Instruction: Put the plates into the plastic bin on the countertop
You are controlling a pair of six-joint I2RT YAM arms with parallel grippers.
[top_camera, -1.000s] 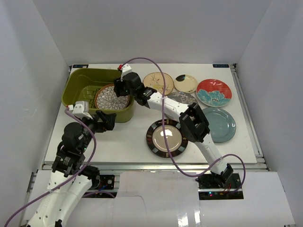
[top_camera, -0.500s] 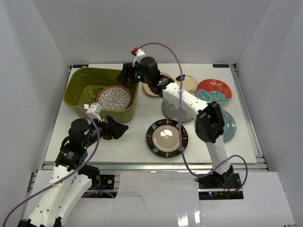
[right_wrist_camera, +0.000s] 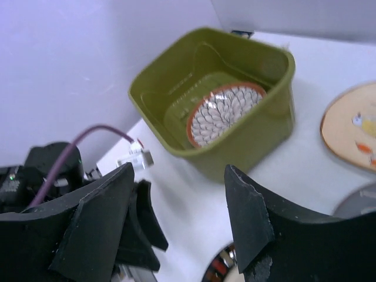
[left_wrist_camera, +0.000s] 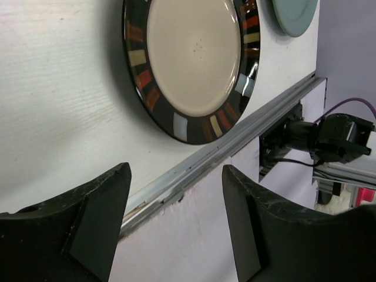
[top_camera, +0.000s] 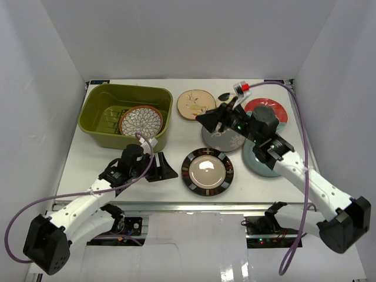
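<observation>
The olive-green plastic bin (top_camera: 97, 108) stands at the back left of the countertop (top_camera: 106, 170) with the white-brown floral plate (top_camera: 141, 120) leaning inside it. The dark-rimmed plate (top_camera: 207, 171) lies flat near the front edge. My left gripper (top_camera: 170, 169) is low beside this plate's left rim, open and empty; its wrist view shows the plate (left_wrist_camera: 194, 59) ahead of the fingers (left_wrist_camera: 100, 217). My right gripper (top_camera: 204, 121) hovers open and empty between the cream bird plate (top_camera: 195, 104) and the grey deer plate (top_camera: 226, 141). It faces the bin (right_wrist_camera: 258, 138) and the floral plate (right_wrist_camera: 223, 111).
The red-teal plate (top_camera: 270, 110) and the pale blue plate (top_camera: 261, 163) lie at the right, partly under my right arm. The table's metal front rail (left_wrist_camera: 223, 153) runs just past the dark-rimmed plate. White walls close in the left, back and right sides.
My right arm has pulled away from the bin and swung right over the plates. My left arm has moved down and right to the dark-rimmed plate, its jaws narrowing somewhat.
</observation>
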